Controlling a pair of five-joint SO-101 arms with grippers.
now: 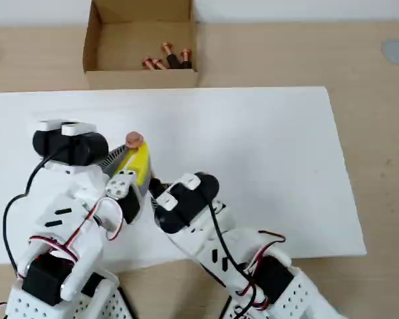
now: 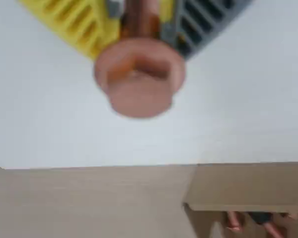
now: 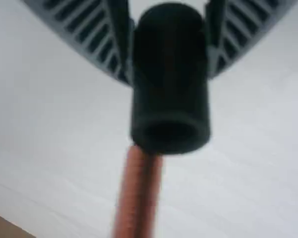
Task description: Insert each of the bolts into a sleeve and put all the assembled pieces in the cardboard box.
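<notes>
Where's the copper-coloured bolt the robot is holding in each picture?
High view: copper-coloured bolt, head poking out beside the yellow finger, left of centre.
Left wrist view: round head close up, clamped between yellow and grey fingers.
Right wrist view: threaded shaft, seemingly the same bolt, at the black cylindrical sleeve's mouth.
Shared landmark: the white sheet under everything.

I am counting two arms at the table: the left arm (image 1: 66, 222) and the right arm (image 1: 236, 256). I am logging one cardboard box (image 1: 92, 46), one white sheet (image 1: 253, 166) and one round grey disc (image 1: 396, 51). Outside the box I am seeing one bolt (image 2: 139, 82) and one black sleeve (image 3: 170, 79). Among the assembled pieces (image 1: 173, 61) inside it I am making out at least three copper heads; the exact count I am not managing to tell.
</notes>
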